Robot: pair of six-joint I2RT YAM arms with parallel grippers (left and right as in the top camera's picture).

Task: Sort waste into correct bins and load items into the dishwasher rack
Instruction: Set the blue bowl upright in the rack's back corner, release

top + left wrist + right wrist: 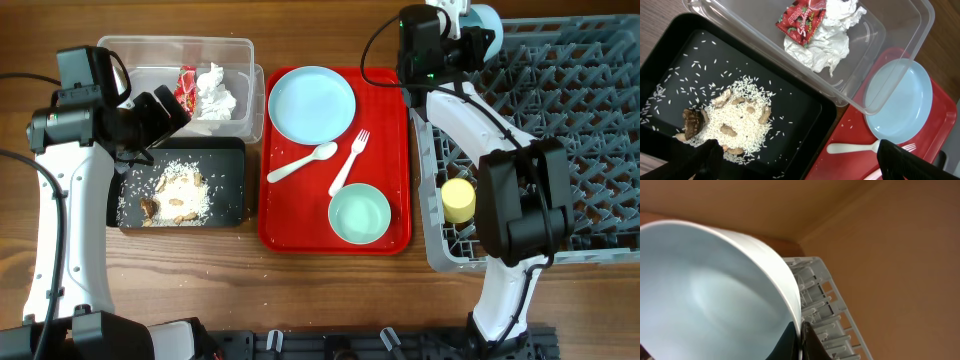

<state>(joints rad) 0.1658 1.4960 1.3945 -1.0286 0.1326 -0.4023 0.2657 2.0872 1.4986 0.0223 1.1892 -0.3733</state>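
My right gripper (470, 30) is shut on the rim of the light-blue bowl (487, 18) and holds it tilted above the far left corner of the grey dishwasher rack (570, 110). In the right wrist view the bowl (715, 295) fills the left half of the frame, pinched between the fingers (801, 336). The yellow cup (458, 198) sits in the rack. My left gripper (165, 112) is open and empty over the black tray (232, 160), which holds the food scraps (740, 120). The clear tub (240, 50) holds the red wrapper (801, 20) and the tissue (822, 42).
The flat red serving tray (395, 150) lies between the bins and the rack. It carries the light-blue plate (312, 104), the white spoon (300, 163), the white fork (350, 160) and the pale mint bowl (360, 213).
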